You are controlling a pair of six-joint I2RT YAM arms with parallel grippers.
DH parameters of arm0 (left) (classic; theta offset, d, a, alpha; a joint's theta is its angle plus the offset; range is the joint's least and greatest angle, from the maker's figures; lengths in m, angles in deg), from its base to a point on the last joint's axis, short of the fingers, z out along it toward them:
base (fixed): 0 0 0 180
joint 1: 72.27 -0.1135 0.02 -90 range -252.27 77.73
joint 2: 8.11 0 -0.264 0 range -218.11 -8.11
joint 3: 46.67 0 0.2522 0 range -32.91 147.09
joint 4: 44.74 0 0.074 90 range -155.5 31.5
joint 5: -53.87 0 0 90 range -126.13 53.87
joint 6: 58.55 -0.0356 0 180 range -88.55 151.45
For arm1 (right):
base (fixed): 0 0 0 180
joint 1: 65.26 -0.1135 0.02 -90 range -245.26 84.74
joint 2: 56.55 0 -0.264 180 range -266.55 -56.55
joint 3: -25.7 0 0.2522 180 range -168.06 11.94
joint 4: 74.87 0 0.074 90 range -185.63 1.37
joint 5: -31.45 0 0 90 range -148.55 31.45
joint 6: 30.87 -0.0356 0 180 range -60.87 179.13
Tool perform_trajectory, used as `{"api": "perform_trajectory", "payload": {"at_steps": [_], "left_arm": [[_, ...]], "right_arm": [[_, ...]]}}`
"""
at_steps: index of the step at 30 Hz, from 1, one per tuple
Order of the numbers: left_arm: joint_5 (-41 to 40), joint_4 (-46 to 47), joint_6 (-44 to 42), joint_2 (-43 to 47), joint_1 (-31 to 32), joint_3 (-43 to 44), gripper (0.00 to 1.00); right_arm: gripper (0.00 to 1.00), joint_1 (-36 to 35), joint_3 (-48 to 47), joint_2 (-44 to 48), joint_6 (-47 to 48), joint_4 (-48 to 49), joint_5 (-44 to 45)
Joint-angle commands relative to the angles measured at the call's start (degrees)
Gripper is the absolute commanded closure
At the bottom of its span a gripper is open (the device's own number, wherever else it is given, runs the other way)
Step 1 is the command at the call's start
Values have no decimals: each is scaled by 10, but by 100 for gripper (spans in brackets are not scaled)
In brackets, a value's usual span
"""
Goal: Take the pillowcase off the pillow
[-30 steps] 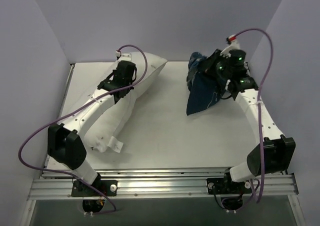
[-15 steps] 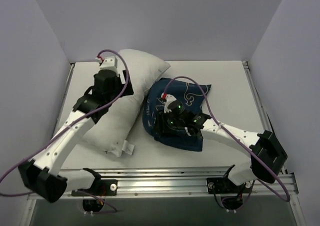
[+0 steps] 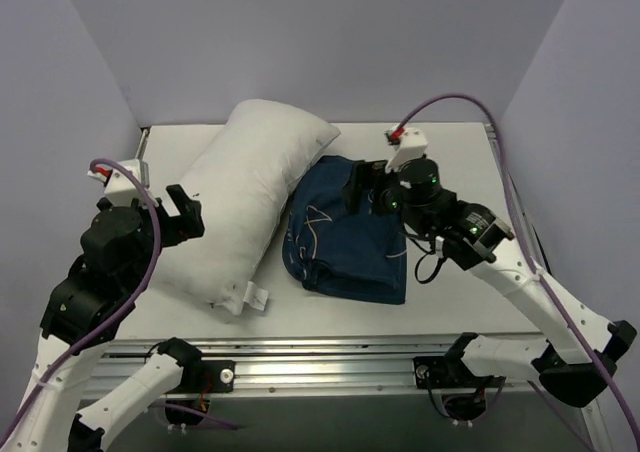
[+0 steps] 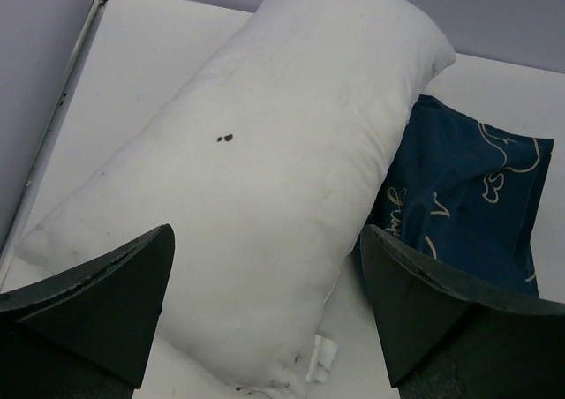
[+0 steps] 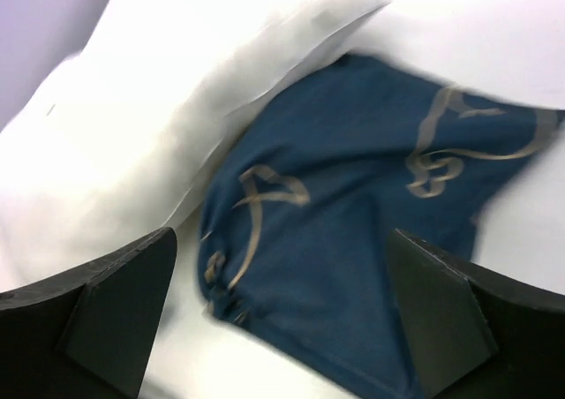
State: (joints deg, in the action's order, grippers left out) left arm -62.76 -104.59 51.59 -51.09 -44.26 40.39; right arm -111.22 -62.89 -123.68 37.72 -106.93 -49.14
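Observation:
The plump white pillow (image 3: 250, 187) lies diagonally on the left half of the table, bare, with its small tag (image 3: 256, 297) at the near end. The navy pillowcase (image 3: 345, 237) lies crumpled flat on the table just right of it, touching the pillow's side. My left gripper (image 3: 183, 212) hovers open above the pillow's near left side, holding nothing. The left wrist view shows the pillow (image 4: 265, 152) between wide fingers (image 4: 106, 302), with the pillowcase (image 4: 468, 196) to its right. My right gripper (image 3: 368, 190) hangs open above the pillowcase (image 5: 353, 240), empty, with the pillow (image 5: 150, 125) at its left.
The white table (image 3: 450, 272) is closed in by lilac walls at the back and both sides. A metal rail (image 3: 330, 357) with both arm bases runs along the near edge. Purple cables loop from each wrist.
The right gripper brought the pillowcase from the far right to the table's middle and let it go. Both grippers opened and both arms moved back towards the near edge.

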Motion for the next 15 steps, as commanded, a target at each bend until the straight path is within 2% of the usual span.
{"api": "perform_trajectory", "payload": {"at_steps": [1,3,4,10,15], "left_arm": [[-44,-77,-7,19,-3,38,6],[-57,-100,-8,35,-3,59,6],[-70,-105,-10,40,-3,66,6],[-107,-142,-22,80,-3,98,6],[-130,-157,-32,124,-3,103,6]], "right_arm": [[0,67,-41,32,15,-88,152],[0,92,-51,54,11,-98,183],[0,103,-53,79,8,-103,231],[0,104,-59,203,-2,-132,419],[0,104,-32,312,53,-117,440]]}}
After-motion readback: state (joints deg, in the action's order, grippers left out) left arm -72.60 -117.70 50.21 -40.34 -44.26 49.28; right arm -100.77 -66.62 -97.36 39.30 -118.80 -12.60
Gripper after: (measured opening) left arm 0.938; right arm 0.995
